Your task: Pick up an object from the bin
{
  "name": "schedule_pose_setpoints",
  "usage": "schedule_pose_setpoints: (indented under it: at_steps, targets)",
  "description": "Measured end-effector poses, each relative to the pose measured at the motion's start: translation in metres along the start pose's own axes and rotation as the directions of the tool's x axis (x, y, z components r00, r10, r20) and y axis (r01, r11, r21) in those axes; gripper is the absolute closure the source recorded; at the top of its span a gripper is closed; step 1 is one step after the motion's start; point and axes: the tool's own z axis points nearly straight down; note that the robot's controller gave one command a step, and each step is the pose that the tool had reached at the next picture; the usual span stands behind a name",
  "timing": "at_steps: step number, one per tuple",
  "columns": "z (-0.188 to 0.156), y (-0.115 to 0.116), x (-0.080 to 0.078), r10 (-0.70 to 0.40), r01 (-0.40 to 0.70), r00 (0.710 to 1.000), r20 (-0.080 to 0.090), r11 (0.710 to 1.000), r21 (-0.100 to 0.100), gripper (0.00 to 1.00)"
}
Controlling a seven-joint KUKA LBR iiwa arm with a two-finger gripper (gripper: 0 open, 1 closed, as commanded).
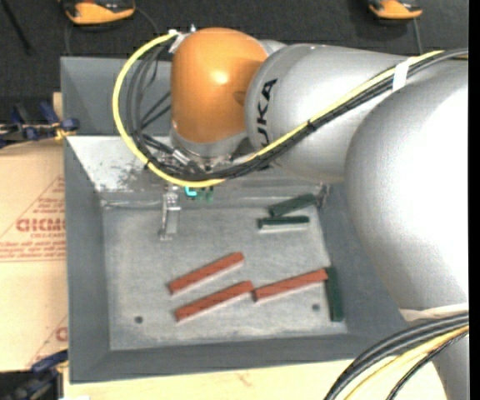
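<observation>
The gripper hangs from the wrist under the orange cover, near the far wall of the grey bin. Nothing lies beneath it but bare floor. Whether it is spread or clenched cannot be made out from this angle, and nothing shows in its grasp. A small teal light glows just above it at the wrist, and a yellow cable loops around the orange cover.

The nearest loose thing is the upper red-brown bar — a long flat stick lying aslant on the floor, its right end raised toward the far wall. The gripper stands beyond this bar's left end, toward the far wall, apart from it and not touching.

Just on the near side of that bar, and roughly parallel to it, lies a second red-brown bar. To the right of the upper bar, a third red-brown bar continues the line of the second; their ends are close, though contact is not clear. A dark green bar lies farther right still, against the bin's right wall and pointing front to back, with its far end at the third bar's right end.

Beyond the upper bar's right end, close to the far wall, a pair of dark green bars lie together — one flat, the other tilted across it. They are just clear of the silver arm.
</observation>
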Motion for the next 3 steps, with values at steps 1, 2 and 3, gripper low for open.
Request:
schedule_pose_setpoints:
  at_steps: [1,2,3]
  targets:
    - [0.113,-0.051,0.078,-0.227,0.227,0.974,0.001,0.974,0.003,0.0]
    - [0.11,-0.049,0.075,-0.225,0.225,0.974,0.008,0.974,0.001,1.0]
    - [-0.033,-0.038,0.087,-0.315,0.315,0.949,0.015,0.949,0.004,1.0]
